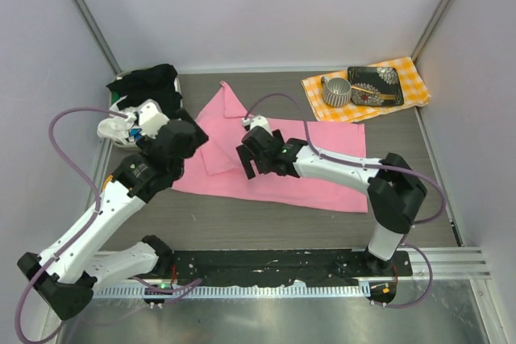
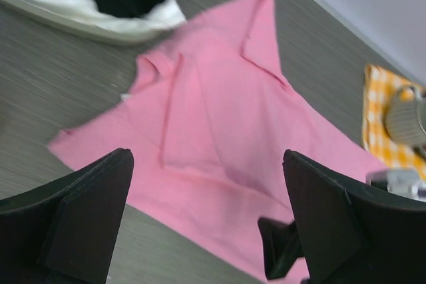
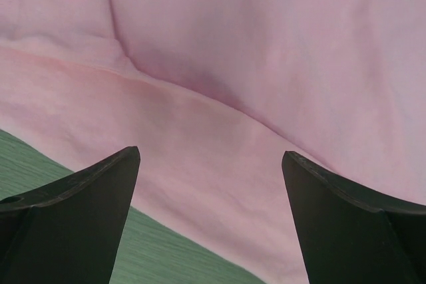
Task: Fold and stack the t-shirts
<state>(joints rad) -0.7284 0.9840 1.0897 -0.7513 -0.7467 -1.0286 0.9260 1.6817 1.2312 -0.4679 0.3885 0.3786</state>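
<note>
Pink t-shirt (image 1: 224,130) lies flat on the grey table (image 1: 242,215), roughly mid-table and running toward the right. It is partly folded: 1 flap is turned over on its left half, and 1 corner pokes up toward the far wall. Creases show clearly in the left wrist view (image 2: 213,118).

Left gripper (image 1: 192,138) sits over the shirt's left edge with its jaws spread wide and nothing between them. From its own camera (image 2: 206,157) the 2 fingers frame pink cloth and bare table. It looks to be above the cloth, not on it.

Right gripper (image 1: 246,153) is over the middle of the shirt, close to the left one but apart from it. Its jaws are also wide apart and hold nothing. Its wrist view (image 3: 210,154) shows pink fabric (image 3: 266,51) close beneath with a soft ridge across it; I can't tell if the tips touch.

A black shirt (image 1: 149,86) is bunched at the far-left corner, and white cloth (image 1: 113,128) is crumpled just beside it nearer the arms. Both are unfolded.

The far-right corner holds an orange-and-yellow checked cloth (image 1: 403,78). On it stand a striped cup (image 1: 336,91) and a dark patterned dish (image 1: 375,86), side by side. The checked cloth's near edge overlaps or touches the pink shirt's far-right corner.
</note>
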